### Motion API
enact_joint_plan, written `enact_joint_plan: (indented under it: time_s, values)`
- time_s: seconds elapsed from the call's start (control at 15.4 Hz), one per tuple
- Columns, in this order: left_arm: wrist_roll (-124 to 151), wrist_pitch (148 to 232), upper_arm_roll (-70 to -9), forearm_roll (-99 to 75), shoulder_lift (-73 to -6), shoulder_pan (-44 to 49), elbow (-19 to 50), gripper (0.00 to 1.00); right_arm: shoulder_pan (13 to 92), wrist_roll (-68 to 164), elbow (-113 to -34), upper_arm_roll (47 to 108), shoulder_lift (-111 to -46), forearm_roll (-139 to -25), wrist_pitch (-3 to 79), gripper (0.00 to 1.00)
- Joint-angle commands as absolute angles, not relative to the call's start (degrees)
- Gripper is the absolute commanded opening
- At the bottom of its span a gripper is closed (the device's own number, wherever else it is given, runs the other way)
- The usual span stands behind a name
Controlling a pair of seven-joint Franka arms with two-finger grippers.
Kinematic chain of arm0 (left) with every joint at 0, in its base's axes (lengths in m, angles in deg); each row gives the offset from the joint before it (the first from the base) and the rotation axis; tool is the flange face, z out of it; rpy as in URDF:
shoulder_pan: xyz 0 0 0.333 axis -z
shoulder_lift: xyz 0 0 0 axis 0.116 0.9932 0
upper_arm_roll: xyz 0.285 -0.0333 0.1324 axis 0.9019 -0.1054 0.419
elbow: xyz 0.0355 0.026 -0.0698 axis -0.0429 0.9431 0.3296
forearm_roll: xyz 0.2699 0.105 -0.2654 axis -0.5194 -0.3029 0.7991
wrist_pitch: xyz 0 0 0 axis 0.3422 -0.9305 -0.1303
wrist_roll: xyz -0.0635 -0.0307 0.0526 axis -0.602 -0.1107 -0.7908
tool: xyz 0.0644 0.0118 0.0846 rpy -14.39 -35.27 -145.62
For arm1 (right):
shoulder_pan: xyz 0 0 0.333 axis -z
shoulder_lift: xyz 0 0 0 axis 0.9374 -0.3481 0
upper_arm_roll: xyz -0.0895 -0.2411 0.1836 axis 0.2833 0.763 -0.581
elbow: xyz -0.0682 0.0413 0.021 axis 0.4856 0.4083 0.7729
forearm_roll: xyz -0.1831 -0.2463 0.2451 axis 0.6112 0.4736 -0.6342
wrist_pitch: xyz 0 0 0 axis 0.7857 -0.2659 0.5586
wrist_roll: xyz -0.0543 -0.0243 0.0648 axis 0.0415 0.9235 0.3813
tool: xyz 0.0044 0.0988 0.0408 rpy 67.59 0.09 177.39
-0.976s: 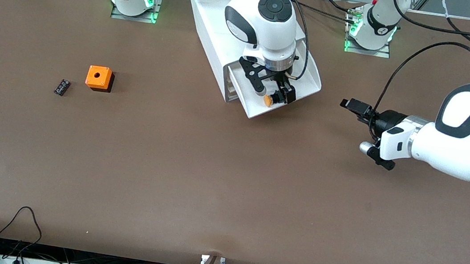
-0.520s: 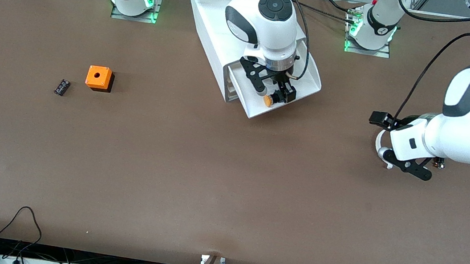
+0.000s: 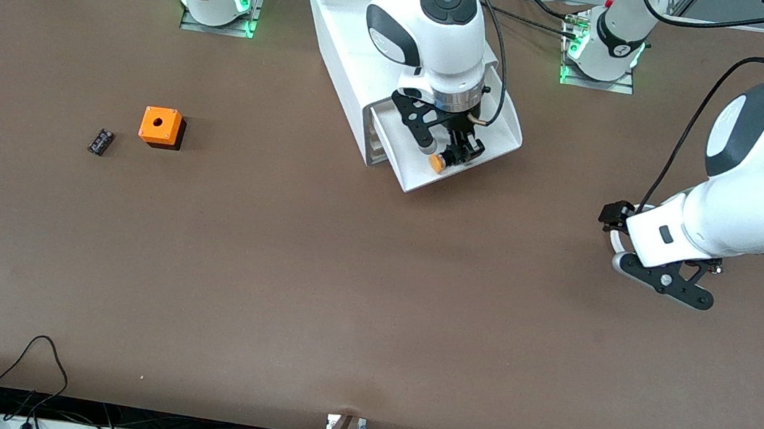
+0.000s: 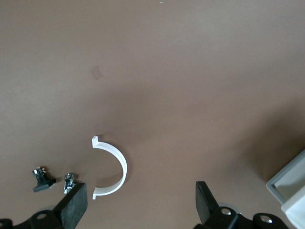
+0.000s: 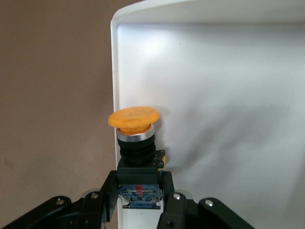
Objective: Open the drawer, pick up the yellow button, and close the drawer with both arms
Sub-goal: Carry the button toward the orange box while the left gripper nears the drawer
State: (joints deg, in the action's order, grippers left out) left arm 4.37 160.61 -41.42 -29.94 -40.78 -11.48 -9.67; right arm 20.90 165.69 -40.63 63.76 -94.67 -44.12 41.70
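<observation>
Orange-capped button [image 5: 134, 125] is being gripped by its black-and-blue body between the fingers of the right gripper [image 3: 454, 152], which is hanging over the open drawer [image 3: 502, 124]; the drawer is standing pulled out from the top of the white cabinet [image 3: 337, 16], on the side of the cabinet nearer the front camera. In the right wrist view the cap is lying just over the drawer's rim, with the brown table [image 3: 273, 267] showing past that rim. The left gripper [image 4: 138, 202] is waiting over bare table, well apart from the cabinet toward the left arm's end, its fingers spread and empty above a white half-ring clip [image 4: 113, 167] and two small dark parts [image 4: 44, 177]. An orange cube [image 3: 160, 126] and a flat black component [image 3: 100, 140] are lying well apart from the cabinet toward the right arm's end.

Judged risks: the grasp is sitting low on the button's body, so a quick swing could be tipping or slipping it; a sideways exit before lifting clear could be catching the cap on the drawer rim; and the drawer is remaining open, so closing with the right arm overhead could be causing a collision
</observation>
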Motion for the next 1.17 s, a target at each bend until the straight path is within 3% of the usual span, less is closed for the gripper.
enact_joint_plan:
  time_s: [0.0, 0.33, 0.59, 0.85, 1.11]
  values:
    - [13.72, 160.76, -41.67, -30.58, -40.62, -11.67, -10.51, 0.99, 20.23, 167.01, -37.32, 64.28, -94.82, -42.82, 38.27, 0.00]
    - [29.63, 166.19, -41.76, -28.73, -41.67, -11.41, -6.74, 0.96, 21.02, 162.01, -33.09, 66.03, -93.77, -42.73, 34.21, 0.00]
    - [40.18, 178.74, -44.13, -28.73, -46.23, -11.23, 5.98, 0.95, 26.19, 152.45, -33.09, 65.87, -90.87, -43.52, 31.68, 0.00]
    - [53.89, 189.22, -49.66, -28.73, -49.23, -11.32, 16.63, 0.95, 34.89, 136.12, -33.18, 65.69, -87.44, -49.14, 25.97, 0.00]
    - [64.90, 192.05, -56.25, -28.73, -48.54, -11.23, 20.33, 0.94, 42.63, 117.82, -33.18, 65.69, -86.21, -51.87, 20.33, 0.00]
